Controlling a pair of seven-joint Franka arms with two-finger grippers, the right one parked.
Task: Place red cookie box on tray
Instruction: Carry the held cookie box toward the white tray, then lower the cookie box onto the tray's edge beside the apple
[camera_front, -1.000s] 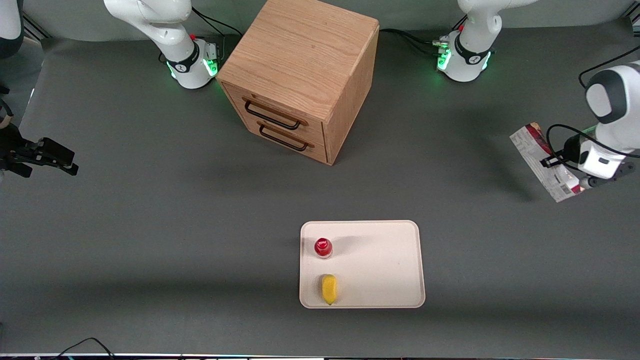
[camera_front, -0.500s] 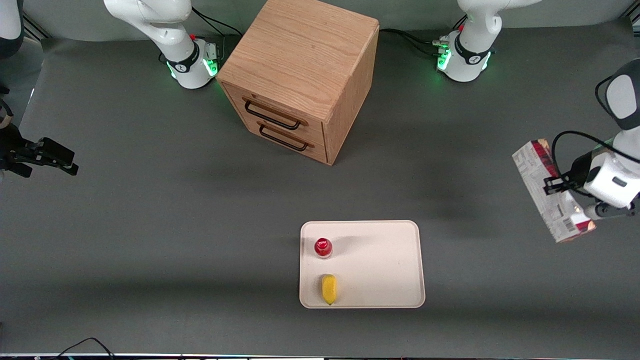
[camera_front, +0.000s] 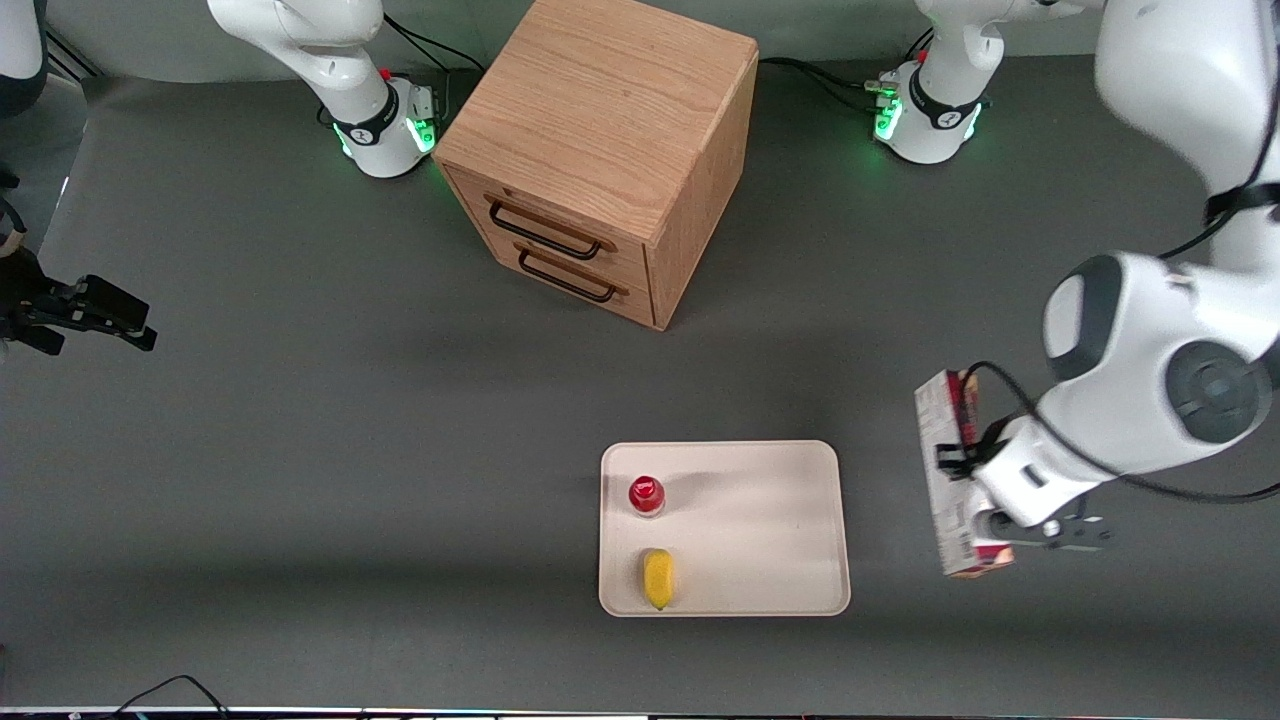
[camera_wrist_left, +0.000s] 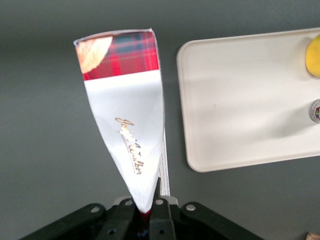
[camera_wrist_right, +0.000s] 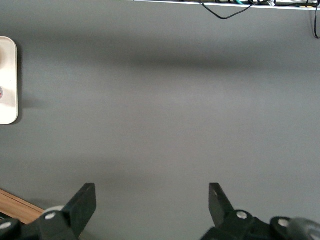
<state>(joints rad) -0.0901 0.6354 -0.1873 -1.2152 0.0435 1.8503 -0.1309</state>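
The red cookie box hangs in the air, held by my left gripper, which is shut on it. It hovers above the table just beside the tray, toward the working arm's end. In the left wrist view the red cookie box shows a white face with gold script and a red tartan end, and my gripper pinches its near end between the fingers. The cream-white tray lies beside the box in that view.
On the tray stand a small red-capped bottle and a yellow item, both at the edge toward the parked arm. A wooden drawer cabinet stands farther from the front camera than the tray.
My left arm has carried the box nearer to the front camera and sideways toward the tray, from the table's working-arm end to just beside the tray's edge.
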